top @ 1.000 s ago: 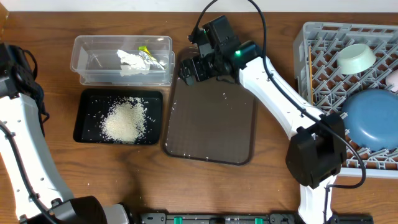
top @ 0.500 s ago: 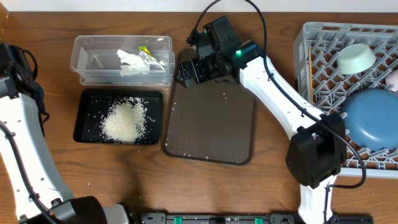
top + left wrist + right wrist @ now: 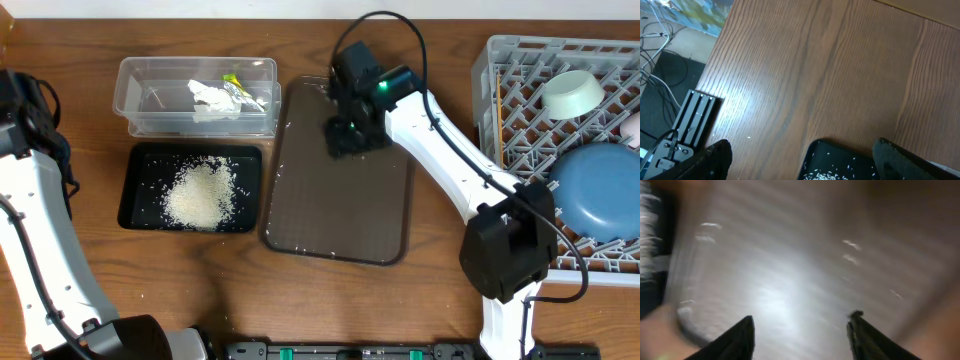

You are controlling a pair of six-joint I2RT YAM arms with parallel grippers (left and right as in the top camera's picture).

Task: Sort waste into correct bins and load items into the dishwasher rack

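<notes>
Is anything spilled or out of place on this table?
Yes, slightly: a few stray rice grains lie on the brown serving tray, mostly along its left and near edges, while the main rice pile sits in the black tray. Nothing else looks askew.

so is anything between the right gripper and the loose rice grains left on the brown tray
Nothing visible. The right gripper hangs over the brown tray, and its wrist view, though blurred, shows only bare tray surface and a few rice grains below it.
</notes>
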